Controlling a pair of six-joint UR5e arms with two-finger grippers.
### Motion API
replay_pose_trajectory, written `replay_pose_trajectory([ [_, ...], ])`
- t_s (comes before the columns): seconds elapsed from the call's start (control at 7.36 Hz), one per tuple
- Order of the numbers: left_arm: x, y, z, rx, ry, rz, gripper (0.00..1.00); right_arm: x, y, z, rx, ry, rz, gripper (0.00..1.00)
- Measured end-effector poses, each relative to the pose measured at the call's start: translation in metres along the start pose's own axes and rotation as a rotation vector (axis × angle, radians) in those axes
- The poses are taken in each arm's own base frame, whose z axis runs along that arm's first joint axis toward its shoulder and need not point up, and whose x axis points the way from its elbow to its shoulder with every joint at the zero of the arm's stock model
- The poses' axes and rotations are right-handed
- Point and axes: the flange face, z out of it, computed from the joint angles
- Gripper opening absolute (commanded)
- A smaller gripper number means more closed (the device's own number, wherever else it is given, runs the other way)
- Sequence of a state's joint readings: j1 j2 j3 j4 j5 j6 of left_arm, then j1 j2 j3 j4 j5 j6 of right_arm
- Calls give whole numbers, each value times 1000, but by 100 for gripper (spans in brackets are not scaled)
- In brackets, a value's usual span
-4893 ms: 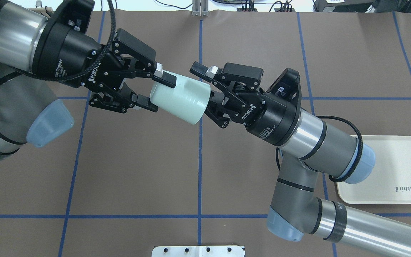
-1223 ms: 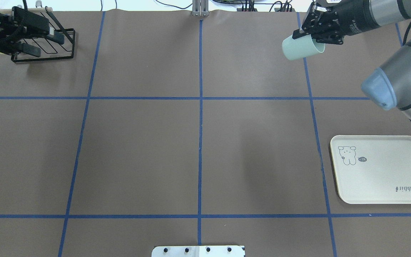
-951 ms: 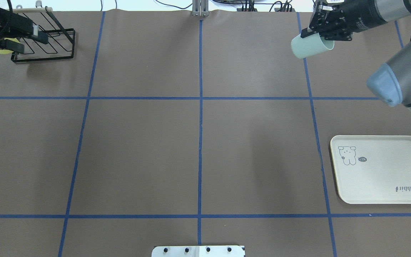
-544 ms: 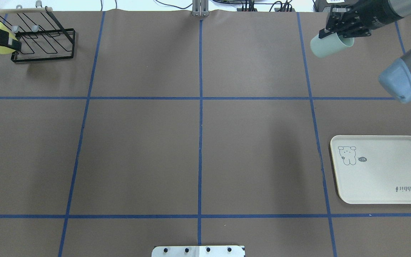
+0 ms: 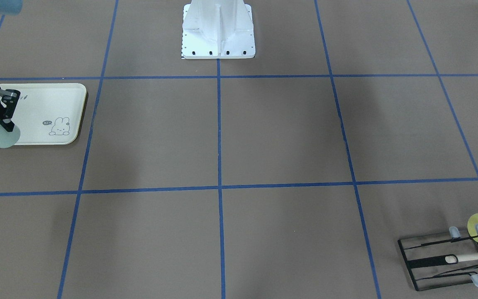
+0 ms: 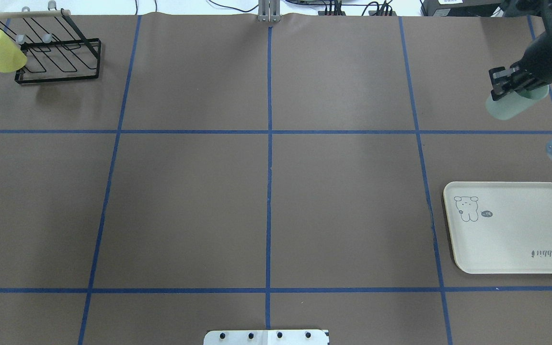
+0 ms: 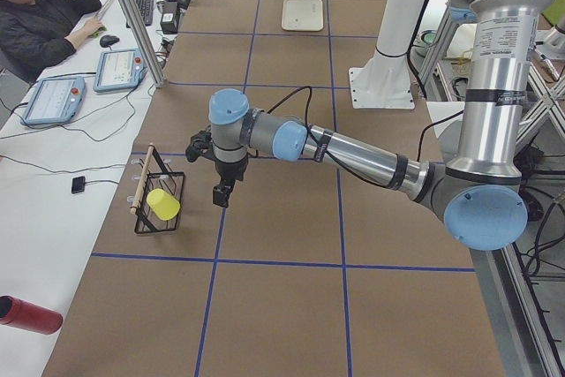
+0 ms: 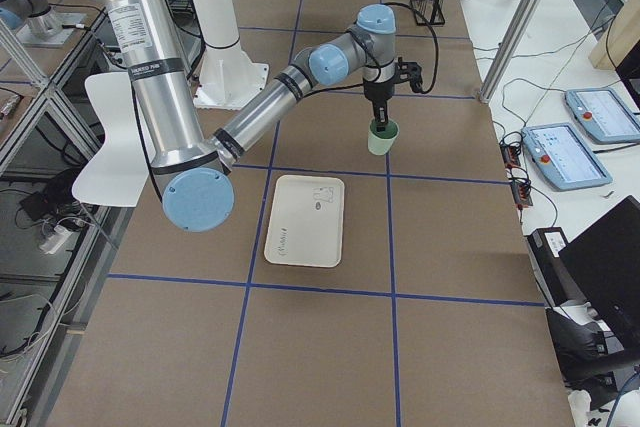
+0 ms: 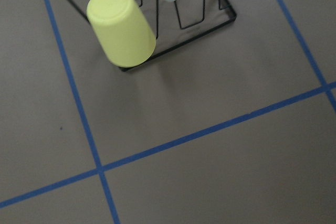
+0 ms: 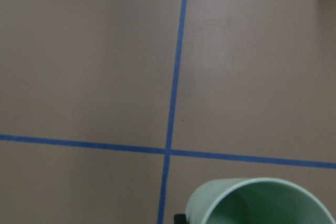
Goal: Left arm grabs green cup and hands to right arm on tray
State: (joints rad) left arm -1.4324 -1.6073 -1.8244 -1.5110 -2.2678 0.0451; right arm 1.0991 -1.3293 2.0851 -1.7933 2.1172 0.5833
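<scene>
Green cup (image 6: 513,104) hangs mouth-up over the table (image 6: 185,201), apart from the tray (image 6: 511,258), its rim pinched by the right fingers (image 6: 505,80). Left fingers (image 7: 221,193): cannot tell how open.

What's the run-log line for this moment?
right hand: shut on pale mint-green plastic cup, aloft | cream rectangular tray: cup not yet on it | left hand: near black wire rack
</scene>
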Motion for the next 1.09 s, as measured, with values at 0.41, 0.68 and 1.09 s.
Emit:
replay_pose_trajectory([
  [0.41,-73,70,9,-64,0,-30,100,16,59,17,-37,-3,-40,0],
  [0.68,-83,86,7,-60,-4,-41,100,29,95,42,-25,-41,-44,0],
  [1.09,-84,87,6,-55,-1,-44,100,19,150,92,-14,-28,-21,0],
])
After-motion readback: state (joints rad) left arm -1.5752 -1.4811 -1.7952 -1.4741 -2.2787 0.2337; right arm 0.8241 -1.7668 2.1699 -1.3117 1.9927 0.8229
